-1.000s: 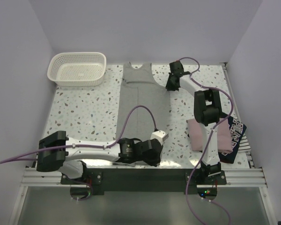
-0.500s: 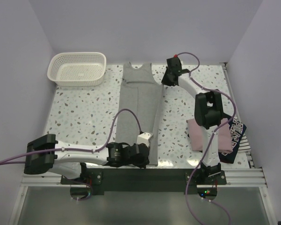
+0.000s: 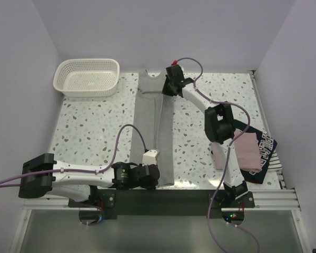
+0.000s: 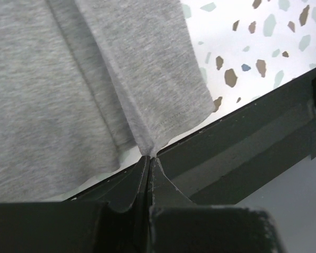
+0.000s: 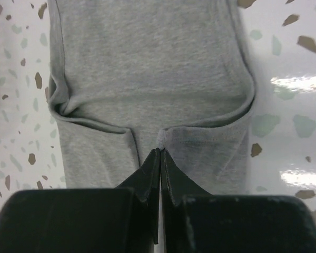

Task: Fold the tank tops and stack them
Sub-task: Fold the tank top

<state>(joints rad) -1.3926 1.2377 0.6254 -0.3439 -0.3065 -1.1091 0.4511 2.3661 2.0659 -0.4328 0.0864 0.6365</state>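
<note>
Top view: grey tank top mid bench, long axis near-far, straps at far end; lengthwise fold in hand.
Left wrist: left tool pinching near hem corner.
Right wrist: right tool clamped on far-end edge.
Next, probably: sweep both edges left together, lay flat.

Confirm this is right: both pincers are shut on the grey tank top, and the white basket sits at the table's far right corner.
One slip: the top external view shows the white basket at the far left corner, not the right. The left pincer and right pincer are indeed each shut on the grey tank top.
</note>
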